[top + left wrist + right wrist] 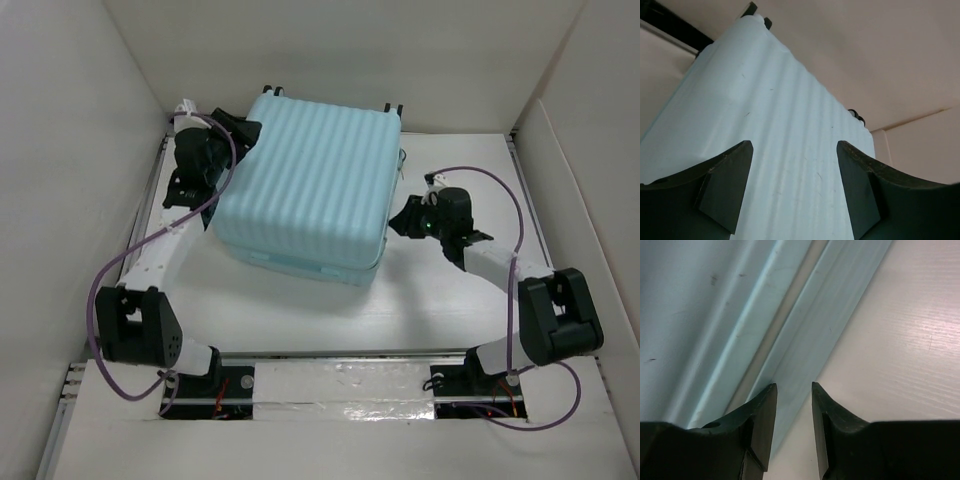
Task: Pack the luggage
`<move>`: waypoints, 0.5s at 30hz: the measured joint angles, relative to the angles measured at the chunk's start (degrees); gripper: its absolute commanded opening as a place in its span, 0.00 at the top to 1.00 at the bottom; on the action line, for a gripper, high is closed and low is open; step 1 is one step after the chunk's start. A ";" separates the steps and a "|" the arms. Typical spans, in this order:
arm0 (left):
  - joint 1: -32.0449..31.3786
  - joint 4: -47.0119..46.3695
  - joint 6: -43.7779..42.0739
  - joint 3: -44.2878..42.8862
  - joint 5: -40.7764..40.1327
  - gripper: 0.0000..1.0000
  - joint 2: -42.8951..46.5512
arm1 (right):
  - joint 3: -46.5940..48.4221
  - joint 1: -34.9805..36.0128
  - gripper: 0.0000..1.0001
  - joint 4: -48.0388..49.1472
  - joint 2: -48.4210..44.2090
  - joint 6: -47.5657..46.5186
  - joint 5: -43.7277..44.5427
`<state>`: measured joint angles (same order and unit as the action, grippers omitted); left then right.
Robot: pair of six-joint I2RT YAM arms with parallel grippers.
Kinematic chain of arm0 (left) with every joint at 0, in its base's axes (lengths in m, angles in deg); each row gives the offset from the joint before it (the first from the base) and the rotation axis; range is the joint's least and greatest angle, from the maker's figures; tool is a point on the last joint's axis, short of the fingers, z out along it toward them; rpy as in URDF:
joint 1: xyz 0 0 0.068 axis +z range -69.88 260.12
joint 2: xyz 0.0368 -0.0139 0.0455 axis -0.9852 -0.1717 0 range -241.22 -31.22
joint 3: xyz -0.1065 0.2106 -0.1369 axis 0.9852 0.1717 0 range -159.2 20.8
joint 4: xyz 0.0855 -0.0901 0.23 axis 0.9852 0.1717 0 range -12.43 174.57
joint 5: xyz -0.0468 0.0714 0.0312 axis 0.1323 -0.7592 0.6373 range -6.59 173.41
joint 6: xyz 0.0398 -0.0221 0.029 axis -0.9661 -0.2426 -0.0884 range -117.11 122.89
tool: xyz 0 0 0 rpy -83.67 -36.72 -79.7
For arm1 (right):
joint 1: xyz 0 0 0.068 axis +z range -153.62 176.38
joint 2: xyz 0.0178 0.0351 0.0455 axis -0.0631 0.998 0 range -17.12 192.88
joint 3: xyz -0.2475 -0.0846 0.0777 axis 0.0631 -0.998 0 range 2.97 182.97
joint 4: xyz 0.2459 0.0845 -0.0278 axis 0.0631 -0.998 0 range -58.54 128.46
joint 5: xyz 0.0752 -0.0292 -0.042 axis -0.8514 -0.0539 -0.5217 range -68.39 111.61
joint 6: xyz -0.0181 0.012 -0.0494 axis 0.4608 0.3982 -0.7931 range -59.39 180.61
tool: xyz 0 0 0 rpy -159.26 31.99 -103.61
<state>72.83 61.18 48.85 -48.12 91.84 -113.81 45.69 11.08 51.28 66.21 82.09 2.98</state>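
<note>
The luggage (310,185), a pale aqua ribbed hard-shell suitcase, lies flat on the white table (300,315) with its upper shell down over the lower one. Small black wheels (270,91) stick out at its far edge. My left gripper (245,130) is at the far left corner, over the ribbed shell (765,100). It is open (794,145) with nothing between its fingers. My right gripper (403,217) is at the luggage's right side, low by the table. In the right wrist view it stands narrowly open (794,385), aimed at the seam between the shells (790,305), holding nothing.
White walls (70,150) enclose the table on the left, back and right. Purple cables (100,290) loop from both arms. A metal rail (340,375) runs along the near edge between the arm bases. Bare table (900,365) lies to the right of the luggage.
</note>
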 measured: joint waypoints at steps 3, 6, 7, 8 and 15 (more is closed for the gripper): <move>-0.07 0.85 -0.52 3.28 -2.97 0.56 6.43 | -1.57 -1.68 0.78 0.24 -4.72 0.13 -0.68; -0.11 -0.35 -1.03 6.49 -4.46 0.87 17.51 | -4.07 -4.00 1.00 1.09 -11.28 0.15 -2.86; -0.11 -1.42 -0.83 8.37 -4.63 0.94 21.68 | -5.35 -4.72 1.00 1.46 -13.57 0.11 -3.65; -0.11 -2.43 -0.83 10.88 -4.52 0.99 26.67 | -7.06 -5.31 1.00 2.12 -16.00 0.17 -4.39; -0.13 -2.69 -3.65 29.18 2.80 1.00 48.19 | -24.09 -5.55 1.00 6.84 -32.63 0.81 -12.96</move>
<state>72.70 58.50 45.19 -18.95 94.63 -65.62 21.60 5.53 58.12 33.58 82.90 -9.98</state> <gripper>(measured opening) 0.003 0.010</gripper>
